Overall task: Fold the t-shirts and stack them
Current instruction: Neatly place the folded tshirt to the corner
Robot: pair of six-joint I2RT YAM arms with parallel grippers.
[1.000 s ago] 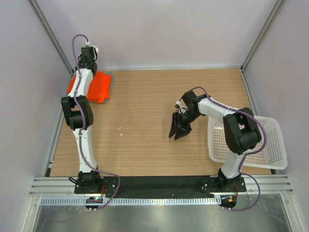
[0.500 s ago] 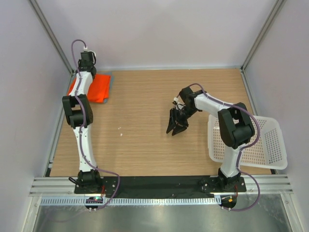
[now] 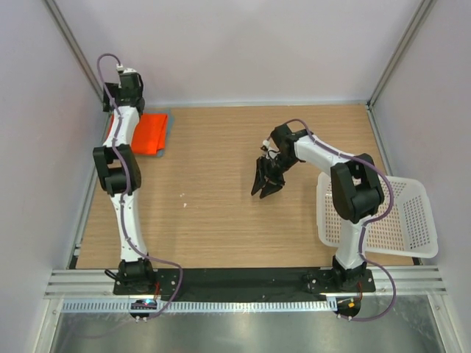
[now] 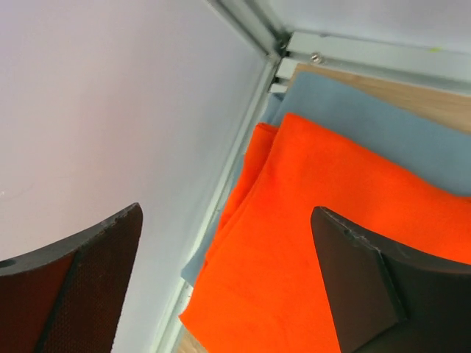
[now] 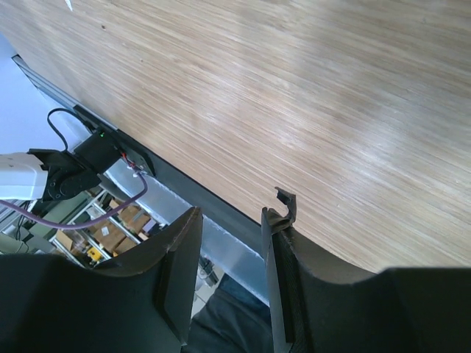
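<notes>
Wooden table sat within pale walls. Orange t-shirt lay folded on grey-blue t-shirt at 10 o'clock. Left gripper stood wide; right gripper narrow.

No readable text, no labels or brands, no numbers (shirts plain, surfaces unmarked)

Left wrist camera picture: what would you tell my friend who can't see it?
A folded orange t-shirt lies on top of a grey-blue t-shirt in the corner of a wooden table, right beside a pale wall. In front, the left gripper has its two dark fingers spread wide, holding nothing.
</notes>
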